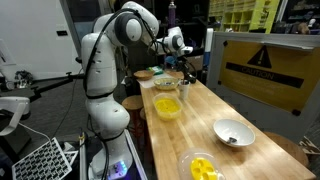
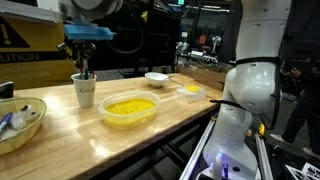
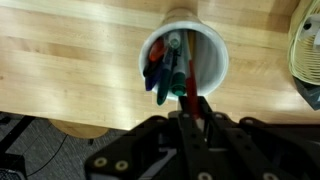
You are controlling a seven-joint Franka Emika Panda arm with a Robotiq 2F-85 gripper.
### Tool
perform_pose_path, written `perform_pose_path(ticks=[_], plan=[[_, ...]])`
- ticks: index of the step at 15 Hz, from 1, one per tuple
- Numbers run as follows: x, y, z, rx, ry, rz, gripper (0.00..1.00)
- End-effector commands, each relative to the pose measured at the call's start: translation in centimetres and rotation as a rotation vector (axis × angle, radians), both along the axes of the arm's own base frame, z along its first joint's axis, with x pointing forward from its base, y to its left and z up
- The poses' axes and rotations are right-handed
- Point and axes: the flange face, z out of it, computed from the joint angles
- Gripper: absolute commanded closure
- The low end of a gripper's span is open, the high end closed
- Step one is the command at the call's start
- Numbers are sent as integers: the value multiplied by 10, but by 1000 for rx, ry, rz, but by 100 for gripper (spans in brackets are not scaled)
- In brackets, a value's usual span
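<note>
A white cup (image 3: pixel 188 52) stands on the wooden table and holds several pens, among them a blue one (image 3: pixel 155 76) and a green one (image 3: pixel 172 52). My gripper (image 3: pixel 190 110) hangs right above the cup, shut on a red pen (image 3: pixel 189 92) whose far end is still inside the cup. In both exterior views the gripper (image 2: pixel 85 64) (image 1: pixel 183 62) points straight down over the cup (image 2: pixel 84 90) (image 1: pixel 186 88). The pens' tips are hidden in the cup.
A wicker basket (image 2: pixel 30 125) sits beside the cup, with a yellow bowl (image 2: pixel 130 108) on its other side. Farther along the table are a white bowl (image 2: pixel 156 78) and a small yellow container (image 2: pixel 190 91). A yellow warning board (image 1: pixel 262 65) stands along one table edge.
</note>
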Motion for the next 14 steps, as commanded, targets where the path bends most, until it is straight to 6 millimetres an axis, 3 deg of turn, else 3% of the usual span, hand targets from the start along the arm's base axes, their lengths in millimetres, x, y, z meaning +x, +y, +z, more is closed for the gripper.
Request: perform_pose_path(ticks=[1,6,14], plan=[[-25,-3,13,-9,-37,-2,97],[-44,-2,35,-6,-63,10,97],[-64,5,100,41,-161,27,97]])
